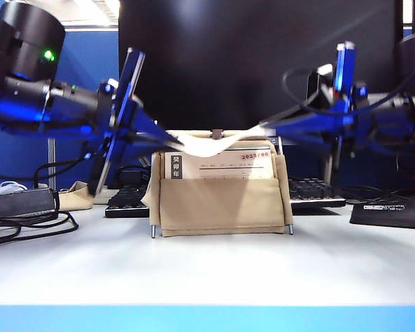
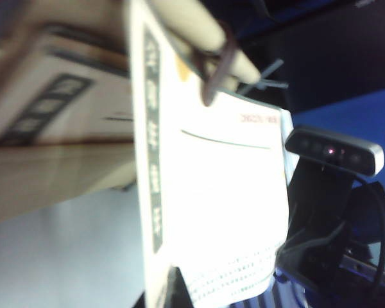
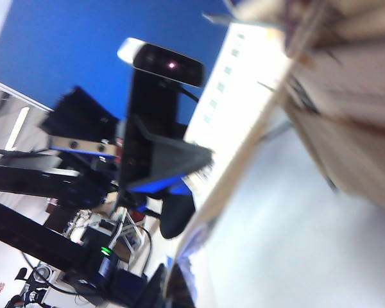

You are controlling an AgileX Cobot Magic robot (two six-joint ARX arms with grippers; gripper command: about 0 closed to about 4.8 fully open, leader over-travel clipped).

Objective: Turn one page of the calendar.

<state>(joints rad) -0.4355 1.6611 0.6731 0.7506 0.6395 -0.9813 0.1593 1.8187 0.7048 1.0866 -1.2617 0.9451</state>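
Observation:
The calendar (image 1: pixel 221 204) stands mid-table, its beige canvas stand facing me and a brown strap (image 1: pixel 216 133) at the top. The page (image 1: pixel 214 146) is lifted off the front and sags like a hammock above the stand. My left gripper (image 1: pixel 174 142) is shut on the page's left edge and my right gripper (image 1: pixel 264 129) is shut on its right edge. In the left wrist view the white page (image 2: pixel 212 212) runs from the dark fingertips (image 2: pixel 178 290) up to the strap (image 2: pixel 218 70). The right wrist view shows the page (image 3: pixel 244 115) nearly edge-on, rising from my right gripper (image 3: pixel 173 294). Behind it, the sheet printed 2023/06 (image 1: pixel 228 164) is exposed.
A big black monitor (image 1: pixel 263 62) fills the back. A keyboard (image 1: pixel 315 191) lies behind the calendar, a black pad (image 1: pixel 394 211) at the right, and cables with a dark box (image 1: pixel 24 207) at the left. White table stretches in front.

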